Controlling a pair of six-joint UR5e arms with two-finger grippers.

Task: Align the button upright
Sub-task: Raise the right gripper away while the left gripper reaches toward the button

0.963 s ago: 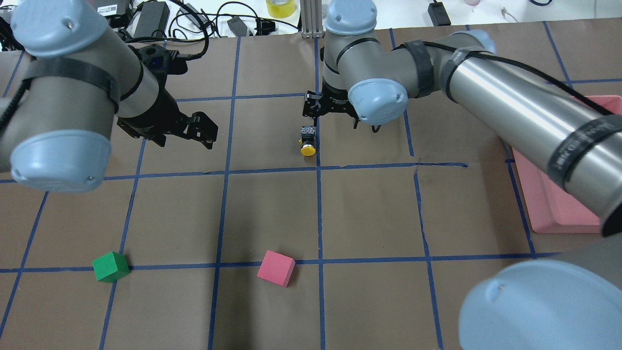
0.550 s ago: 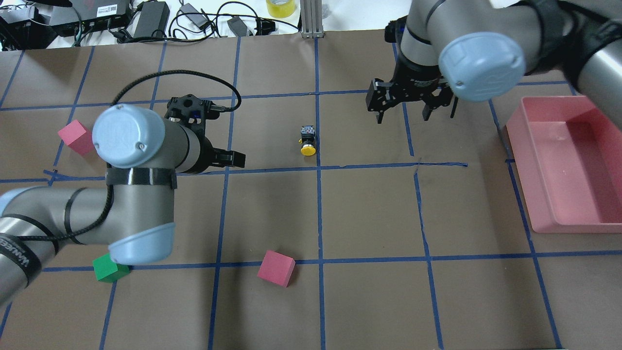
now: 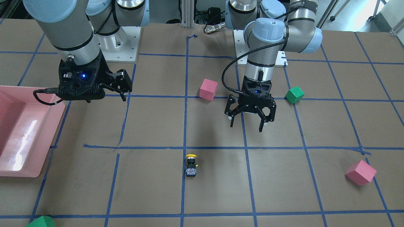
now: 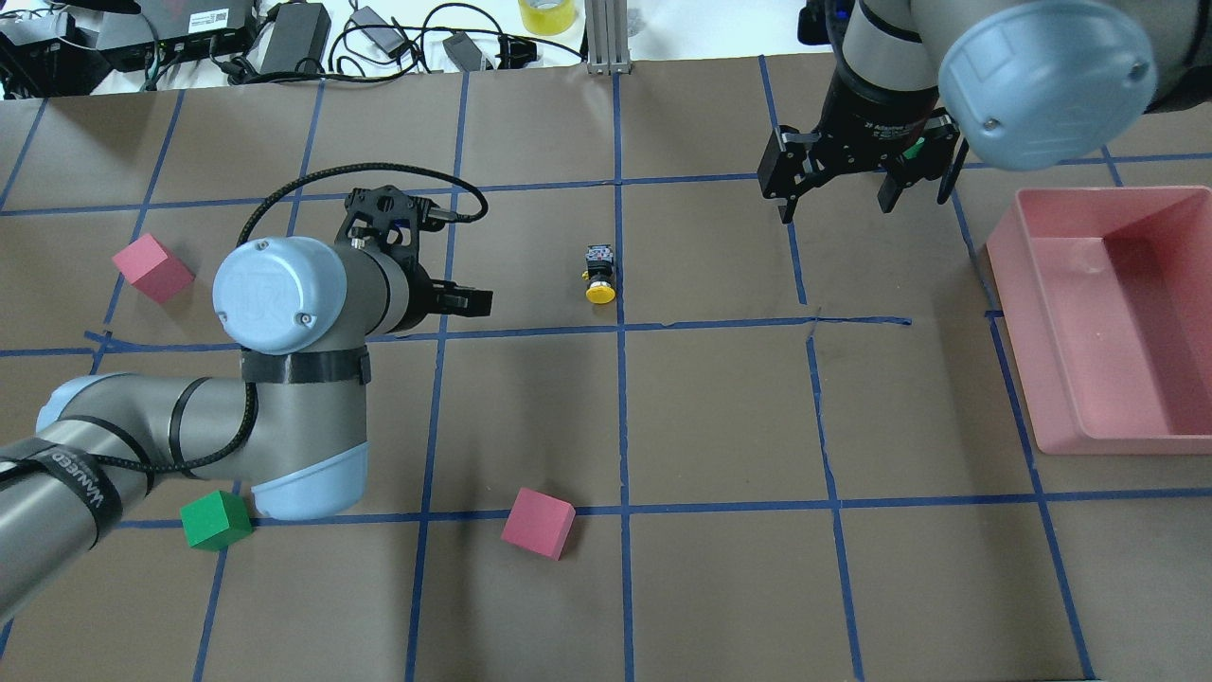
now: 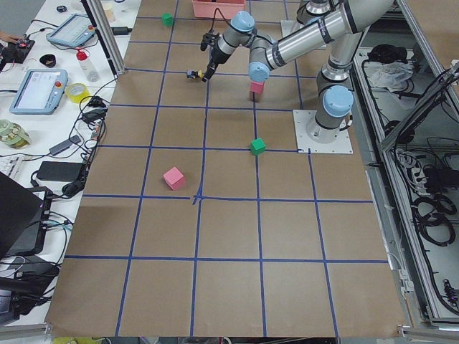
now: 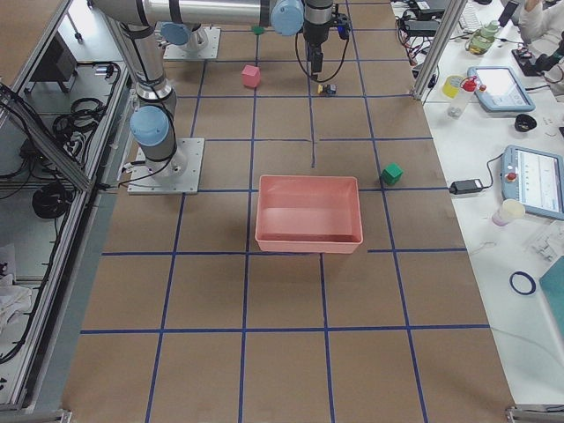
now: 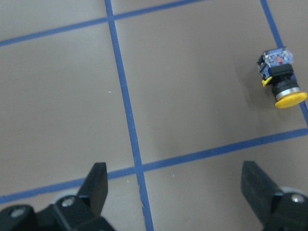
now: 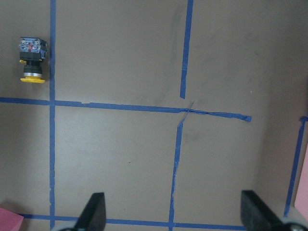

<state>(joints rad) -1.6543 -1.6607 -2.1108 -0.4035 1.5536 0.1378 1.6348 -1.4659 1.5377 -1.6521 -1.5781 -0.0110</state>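
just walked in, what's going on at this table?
Nothing is being held right now. The button lies on its side on the table, yellow cap pointing toward the robot, so it is not yet upright. The left gripper hangs open on one side of it and the right gripper hangs open on the other. Neither touches it.

Overhead, the left tool (image 4: pixel 428 303) sat largely behind its own wrist joint (image 4: pixel 275 296) (only one fingertip poked out). A green cube (image 3: pixel 41 221) by the counter's operator-side edge was cut off by the frame. In both side views the button (image 5: pixel 192 73) was too small to judge its tilt.
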